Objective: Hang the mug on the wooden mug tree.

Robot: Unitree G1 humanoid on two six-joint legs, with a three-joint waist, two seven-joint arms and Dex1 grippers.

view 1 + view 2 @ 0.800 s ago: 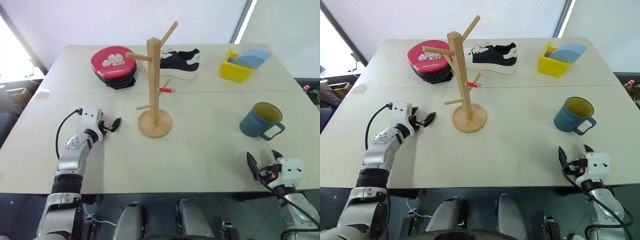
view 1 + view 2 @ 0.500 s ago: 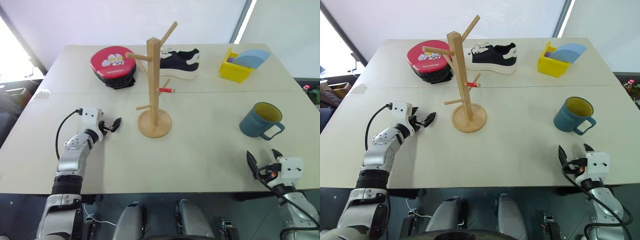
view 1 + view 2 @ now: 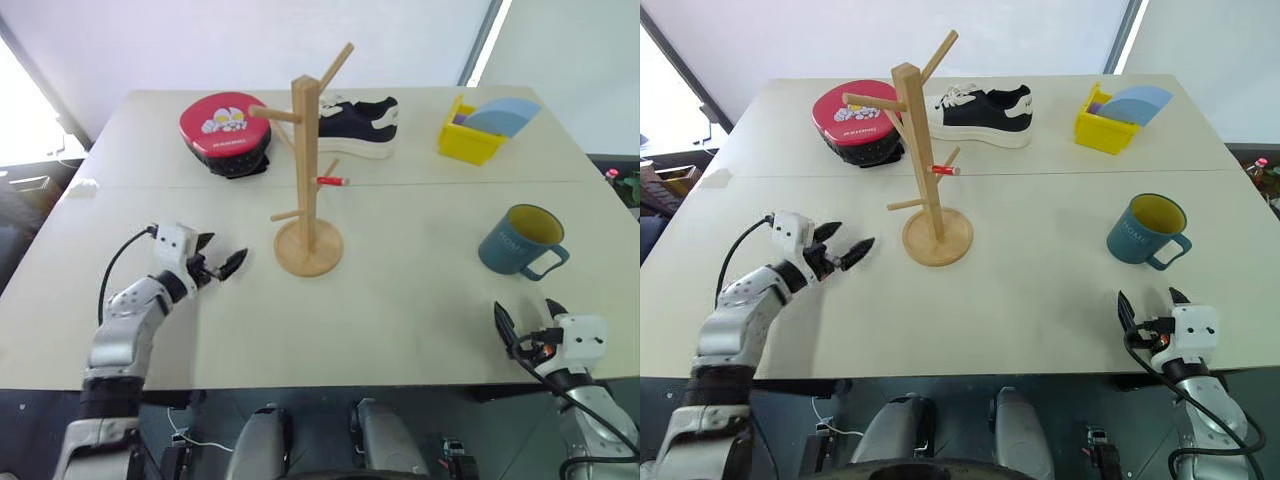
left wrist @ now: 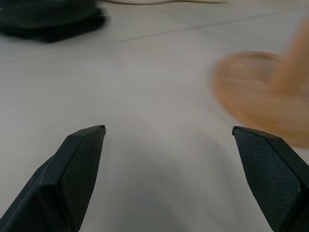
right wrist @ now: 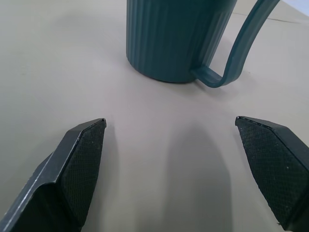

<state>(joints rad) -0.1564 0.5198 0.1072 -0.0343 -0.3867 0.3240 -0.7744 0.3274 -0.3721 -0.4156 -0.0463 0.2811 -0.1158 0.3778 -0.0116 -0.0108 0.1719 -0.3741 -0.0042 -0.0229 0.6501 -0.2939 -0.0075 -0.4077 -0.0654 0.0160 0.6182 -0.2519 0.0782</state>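
One teal-blue mug [image 3: 521, 241] with yellow inside stands upright, handle nearside.

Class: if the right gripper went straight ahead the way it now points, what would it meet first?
Most likely the mug: it stands upright on the table directly ahead of the open right gripper, handle toward one finger. Bare tabletop lies between them.

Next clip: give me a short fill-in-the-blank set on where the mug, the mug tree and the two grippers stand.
1. The mug stands upright on the ____.
2. The right gripper, empty, has its fingers ____.
3. One peg of the wooden mug tree has a ____ tip.
4. The left gripper is open beside the tree's round ____.

Missing words: table; open; red; base
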